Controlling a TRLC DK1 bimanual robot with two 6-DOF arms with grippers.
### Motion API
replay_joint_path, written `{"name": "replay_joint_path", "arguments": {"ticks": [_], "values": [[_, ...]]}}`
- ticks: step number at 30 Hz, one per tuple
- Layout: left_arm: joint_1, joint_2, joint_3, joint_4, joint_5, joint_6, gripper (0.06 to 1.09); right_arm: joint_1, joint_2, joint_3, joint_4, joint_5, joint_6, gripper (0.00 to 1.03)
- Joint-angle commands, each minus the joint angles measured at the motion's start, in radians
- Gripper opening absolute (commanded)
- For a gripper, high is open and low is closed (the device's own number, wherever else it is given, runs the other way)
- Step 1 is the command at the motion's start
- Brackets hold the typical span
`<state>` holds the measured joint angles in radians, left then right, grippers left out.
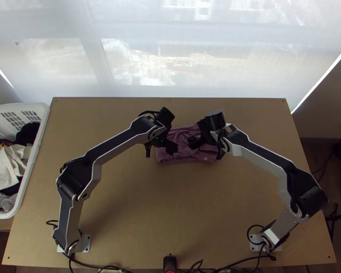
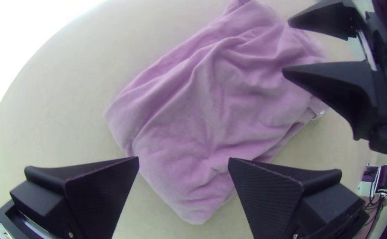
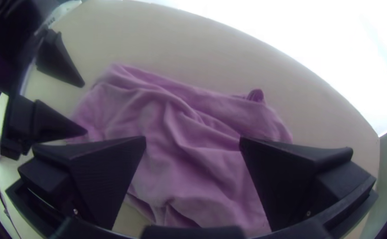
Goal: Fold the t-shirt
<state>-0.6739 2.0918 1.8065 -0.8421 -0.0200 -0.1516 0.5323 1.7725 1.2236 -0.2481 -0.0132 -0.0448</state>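
The purple t-shirt (image 1: 184,152) lies folded into a small, wrinkled bundle toward the table's far side; it also shows in the left wrist view (image 2: 220,106) and the right wrist view (image 3: 180,132). My left gripper (image 1: 169,148) is over its left part, and in its own wrist view the left gripper (image 2: 183,160) stands open with cloth visible between the fingers. Over the bundle's right part is my right gripper (image 1: 200,142); its wrist view has this gripper (image 3: 192,140) open too, fingers wide apart above the cloth. How many layers the cloth has, I cannot tell.
A white laundry basket (image 1: 34,150) holding clothes stands beside the table's left edge. Bare wooden table (image 1: 170,204) extends between the two arms, in front of the shirt. A pale blind (image 1: 170,59) hangs beyond the far edge. Cables run along the near edge.
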Motion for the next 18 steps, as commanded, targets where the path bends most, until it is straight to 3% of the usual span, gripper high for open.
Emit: {"name": "replay_joint_path", "arguments": {"ticks": [1,18], "values": [[0.007,0.036,-0.001,0.001,-0.009,0.009,1.04,-0.014,0.087,-0.03,0.007,-0.004,0.003,0.98],[0.017,0.031,-0.053,-0.002,-0.021,0.024,1.04,-0.091,-0.127,-0.256,-0.003,-0.005,-0.015,0.98]]}}
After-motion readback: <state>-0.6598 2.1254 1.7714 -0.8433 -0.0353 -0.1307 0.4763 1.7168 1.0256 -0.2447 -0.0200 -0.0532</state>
